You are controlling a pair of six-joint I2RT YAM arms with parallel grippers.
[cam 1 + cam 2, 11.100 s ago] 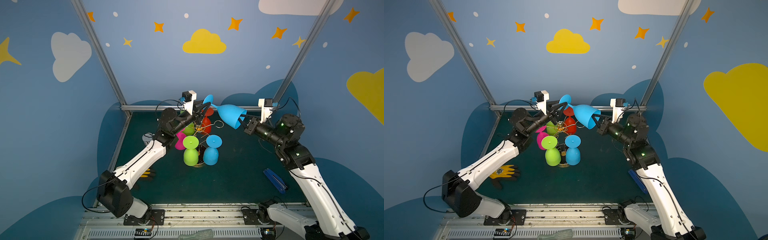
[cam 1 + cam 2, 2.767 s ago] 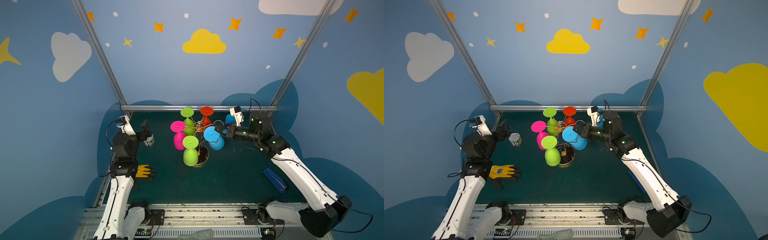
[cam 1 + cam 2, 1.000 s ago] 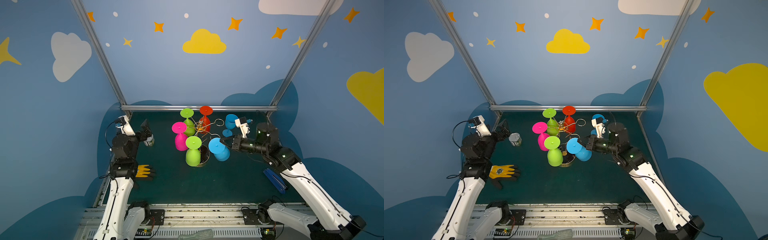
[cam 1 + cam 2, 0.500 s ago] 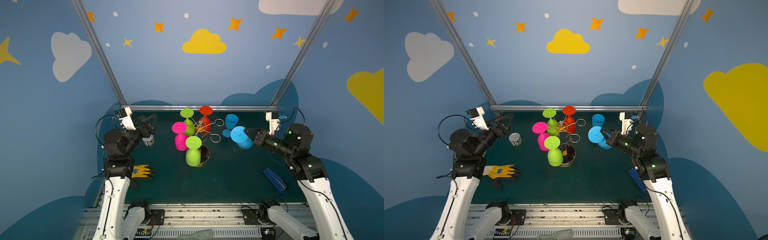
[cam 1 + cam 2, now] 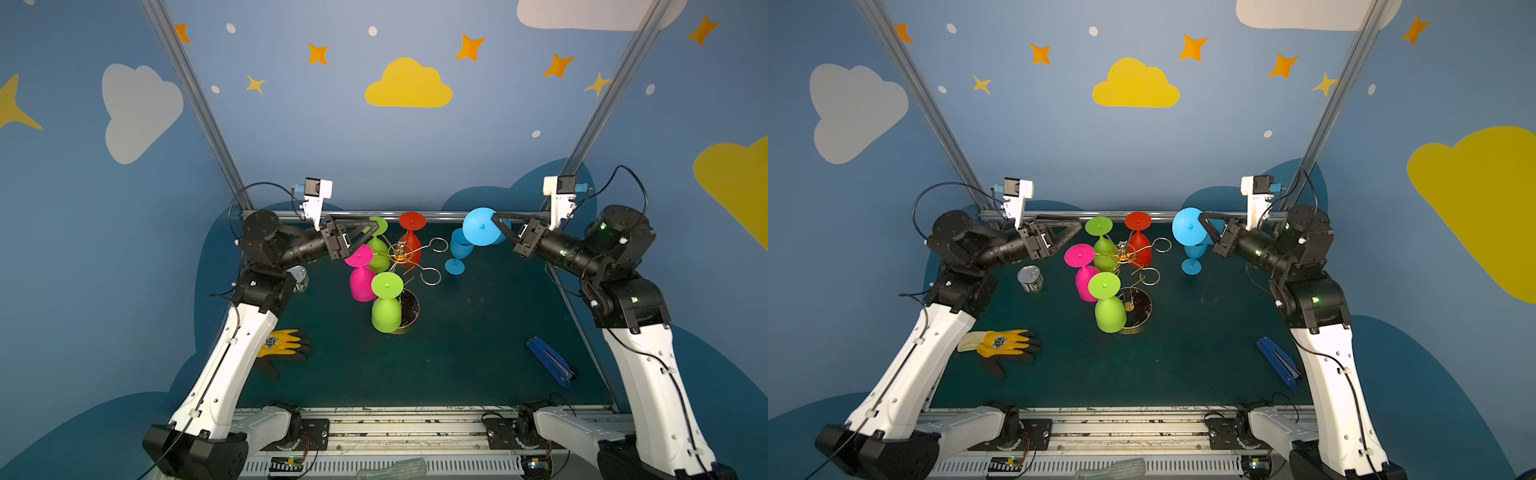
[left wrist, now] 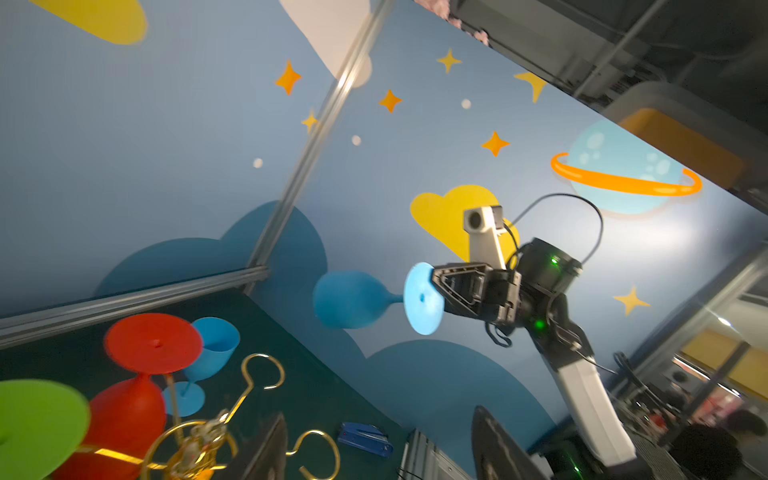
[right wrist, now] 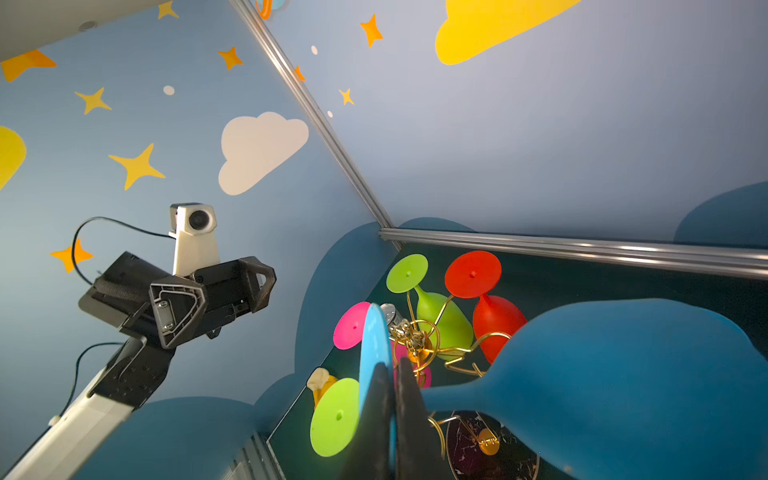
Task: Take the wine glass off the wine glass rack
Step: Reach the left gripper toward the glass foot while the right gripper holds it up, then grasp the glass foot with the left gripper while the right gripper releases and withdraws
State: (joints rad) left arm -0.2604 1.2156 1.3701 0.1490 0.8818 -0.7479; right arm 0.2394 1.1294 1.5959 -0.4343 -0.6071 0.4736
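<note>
Because the right jaws are pressed together on the thin rim of its foot, the blue wine glass (image 6: 357, 299) lies sideways in the air, with the bowl pointing away from the arm. I judge that this grip comes from the way the glasses hang. On the wine glass rack (image 5: 401, 252) each one is upside down with the foot on top, so the foot is the part that is easy to reach.

The held glass is already free of the rack and well apart from it, high above the worktop (image 5: 457, 353). In both top views it sits over a second blue glass (image 5: 459, 249), which stands upright on the worktop near the rack. Probably it must be turned upright before it can be put beside that one.

The left jaws are spread and hold nothing. They point toward the rack, near the foot of the far green glass (image 5: 1104, 255) but not touching it, maybe on the way to the held blue glass. Four glasses hang there: two green, one pink glass (image 5: 361, 282) and one red glass (image 5: 409, 245). Two wire hooks (image 5: 438, 245) are bare.
</note>
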